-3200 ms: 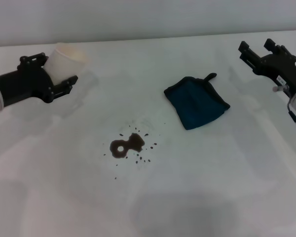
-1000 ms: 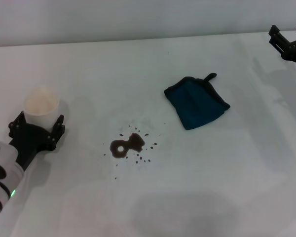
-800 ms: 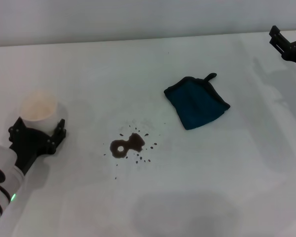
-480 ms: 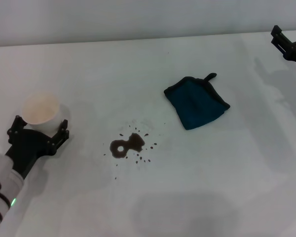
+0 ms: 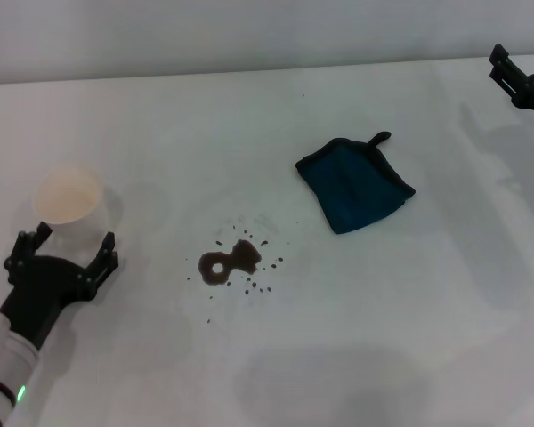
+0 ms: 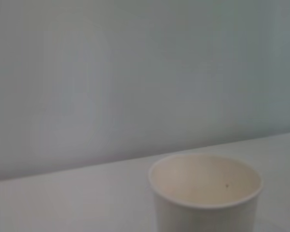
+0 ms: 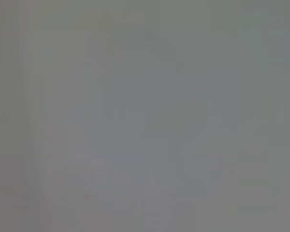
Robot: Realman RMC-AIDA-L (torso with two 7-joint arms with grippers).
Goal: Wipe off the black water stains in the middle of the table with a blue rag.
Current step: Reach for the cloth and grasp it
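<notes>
The black water stains (image 5: pixel 227 264) lie in the middle of the white table (image 5: pixel 383 311), a dark blotch with a pale ring hole and tiny specks around it. The blue rag (image 5: pixel 354 185) lies flat to the right of and beyond the stains, its black loop pointing to the far side. My left gripper (image 5: pixel 64 249) is open and empty at the near left, just short of a white paper cup (image 5: pixel 68 197). My right gripper (image 5: pixel 521 76) is open at the far right edge, well away from the rag.
The paper cup stands upright on the table at the left and also shows in the left wrist view (image 6: pixel 205 193), with a pale wall behind it. The right wrist view shows only plain grey.
My left gripper set the cup down at the left, let go of it and drew back toward the near edge. My right arm moved away to the far right.
</notes>
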